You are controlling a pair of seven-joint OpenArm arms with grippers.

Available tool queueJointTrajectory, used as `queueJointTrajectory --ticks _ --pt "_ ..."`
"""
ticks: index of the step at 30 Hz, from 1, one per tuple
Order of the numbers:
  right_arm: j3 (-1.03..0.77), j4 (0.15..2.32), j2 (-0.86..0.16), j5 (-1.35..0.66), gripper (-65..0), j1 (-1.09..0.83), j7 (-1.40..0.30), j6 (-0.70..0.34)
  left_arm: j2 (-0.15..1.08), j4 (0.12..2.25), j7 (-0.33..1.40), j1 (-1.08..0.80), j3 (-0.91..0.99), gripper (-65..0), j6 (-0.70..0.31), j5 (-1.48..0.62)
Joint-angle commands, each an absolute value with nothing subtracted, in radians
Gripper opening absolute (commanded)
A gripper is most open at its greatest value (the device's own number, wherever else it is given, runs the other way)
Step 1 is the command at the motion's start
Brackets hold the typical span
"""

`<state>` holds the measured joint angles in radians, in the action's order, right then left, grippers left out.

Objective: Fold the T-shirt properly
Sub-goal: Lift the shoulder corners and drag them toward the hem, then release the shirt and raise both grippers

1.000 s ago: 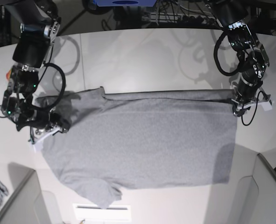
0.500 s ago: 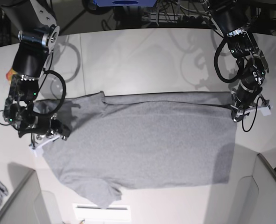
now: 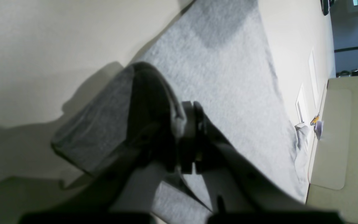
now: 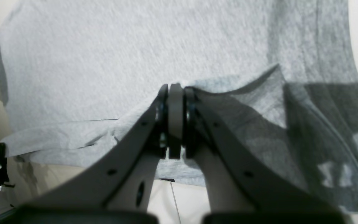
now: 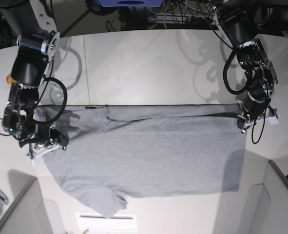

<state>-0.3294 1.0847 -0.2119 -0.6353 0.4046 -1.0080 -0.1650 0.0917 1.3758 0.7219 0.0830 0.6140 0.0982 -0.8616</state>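
On the base view's left, the right tool is clamped on a shoulder edge of the large heather-grey cotton T-shirt, which lies spread across the pale bench. At the right, the left tool pinches the shirt's far corner, raised off the bench.

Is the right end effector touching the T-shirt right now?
Touching. The right wrist view shows the right end effector shut on a raised fold of the T-shirt, grey cloth pinched between its fingertips.
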Motion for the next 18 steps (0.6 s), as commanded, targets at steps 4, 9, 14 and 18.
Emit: queueJointTrajectory --ticks 4,9,14,18 --pt "-0.332 1.098 -0.225 -0.647 -65.0 0.437 -0.989 -0.173 0.104 1.391 0.708 0.099 0.616 -65.0 0.088 -0.875" --pt "-0.321 1.098 -0.223 -0.647 -65.0 0.449 -0.987 -0.173 0.113 1.391 0.708 0.099 0.624 -65.0 0.088 -0.877" --pt "-0.216 1.096 -0.223 -0.647 -65.0 0.469 -0.944 -0.168 0.124 1.391 0.707 0.099 0.624 -65.0 0.088 -0.88" --pt "-0.206 1.096 -0.223 -0.647 -65.0 0.47 -0.917 -0.168 0.124 1.391 0.704 0.108 0.624 -65.0 0.088 -0.878"
